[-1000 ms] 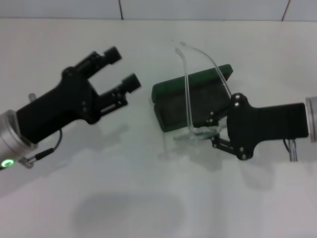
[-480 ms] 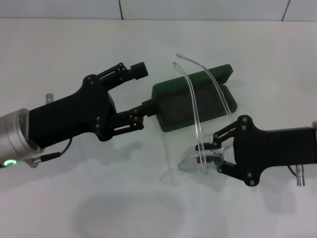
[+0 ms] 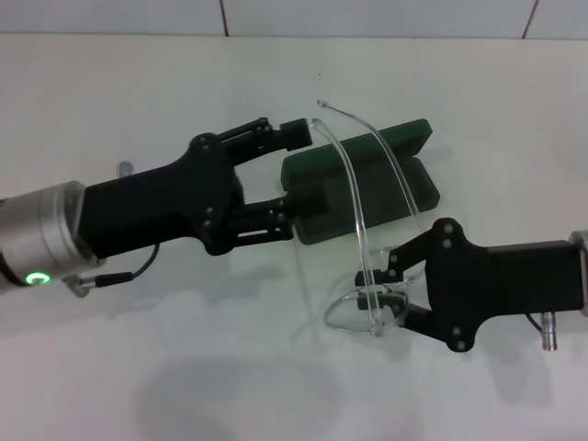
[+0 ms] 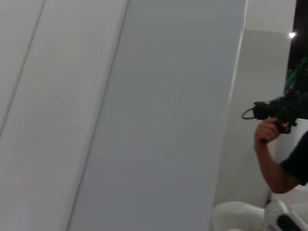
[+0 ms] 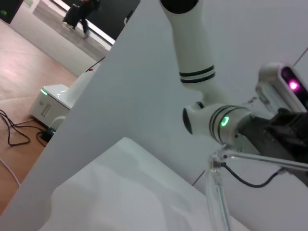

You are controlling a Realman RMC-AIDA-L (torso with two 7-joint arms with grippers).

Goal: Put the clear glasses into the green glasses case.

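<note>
Right gripper (image 3: 390, 292) holds the clear glasses (image 3: 367, 220) by the lens, just beside the open green glasses case (image 3: 363, 179) (arms raised over it). Left gripper (image 3: 299, 170) spread wide high above the end of the case on the white bench (image 3: 184, 367).

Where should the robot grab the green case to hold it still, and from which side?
Probably the green glasses case is best held by its short left end, coming from the robot's left. The left gripper is open, high above that end. The clear glasses, held by the right gripper, have their arms over the middle.
</note>
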